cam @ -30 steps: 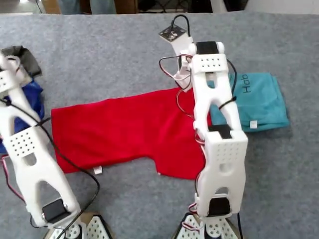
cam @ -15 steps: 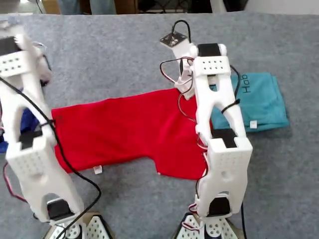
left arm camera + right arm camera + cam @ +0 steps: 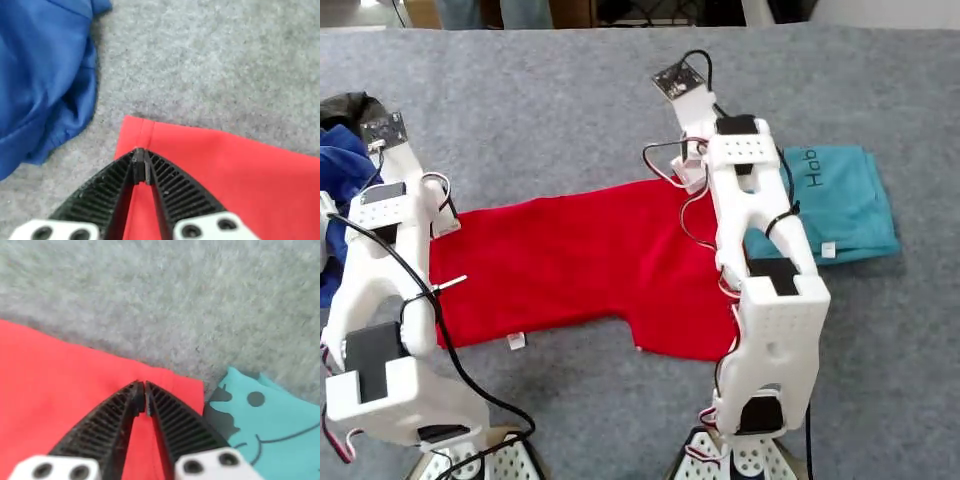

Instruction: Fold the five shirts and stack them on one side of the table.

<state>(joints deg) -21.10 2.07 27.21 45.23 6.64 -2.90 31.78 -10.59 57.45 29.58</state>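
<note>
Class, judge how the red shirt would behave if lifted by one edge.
The red shirt lies flat and thin, so it would probably hang limp. On the fuzzy grey table cover it may drag rather than slide.

This is looking like a robotics lab bench. A white printed-plastic robot arm (image 3: 380,290) is standing at lower left and a second white arm (image 3: 770,300) right of centre, trailing loose wires (image 3: 698,56) and carrying a bare circuit board (image 3: 677,80), on a table (image 3: 520,120) covered in grey felt. Pale wooden furniture (image 3: 420,10) is showing along the top edge.
</note>
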